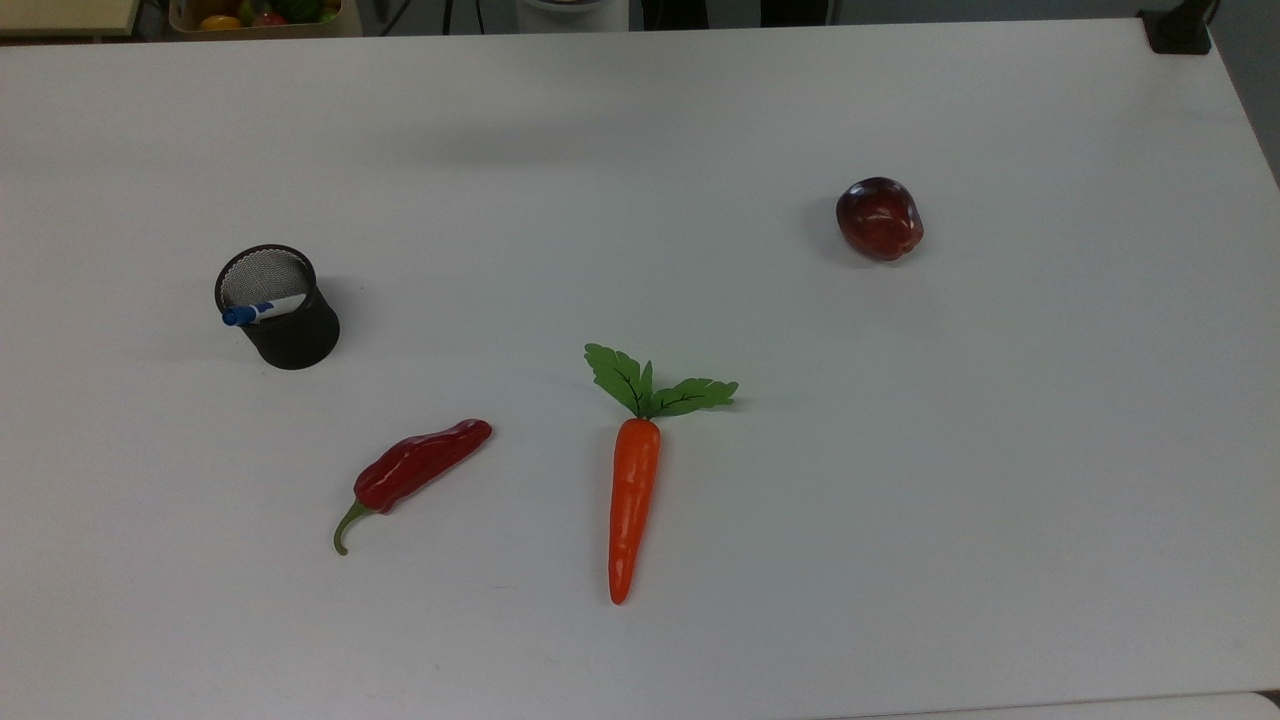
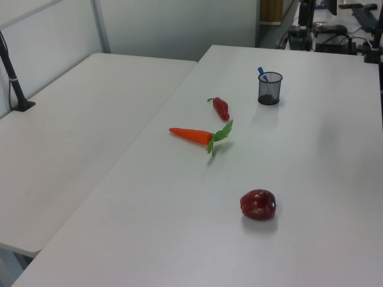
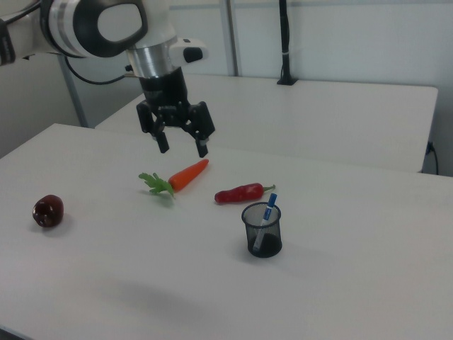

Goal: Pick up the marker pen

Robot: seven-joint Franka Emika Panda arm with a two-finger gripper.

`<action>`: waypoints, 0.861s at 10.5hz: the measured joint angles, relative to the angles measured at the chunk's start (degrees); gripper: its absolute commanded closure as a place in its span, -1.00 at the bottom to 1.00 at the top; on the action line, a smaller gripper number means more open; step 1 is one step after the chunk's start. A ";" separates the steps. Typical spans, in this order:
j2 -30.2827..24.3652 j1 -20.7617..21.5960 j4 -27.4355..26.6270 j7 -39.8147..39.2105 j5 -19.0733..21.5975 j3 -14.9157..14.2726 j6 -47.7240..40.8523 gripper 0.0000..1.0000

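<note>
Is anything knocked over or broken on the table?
Nothing stands out. The black mesh cup stands upright with the marker pen leaning inside it. The carrot, red chili pepper and apple lie whole and apart on the table. The gripper hangs open above the table.
</note>
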 measured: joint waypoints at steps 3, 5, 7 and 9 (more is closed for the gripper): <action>3.31 -1.85 -0.02 -0.94 0.14 -1.94 8.13 -1.00; 6.83 -3.83 -0.02 -0.94 0.15 -2.03 14.83 -1.00; 10.40 -4.64 -0.05 -0.94 0.45 -2.03 20.72 -0.99; 13.57 -4.89 -0.06 1.53 2.00 -2.03 25.87 -0.93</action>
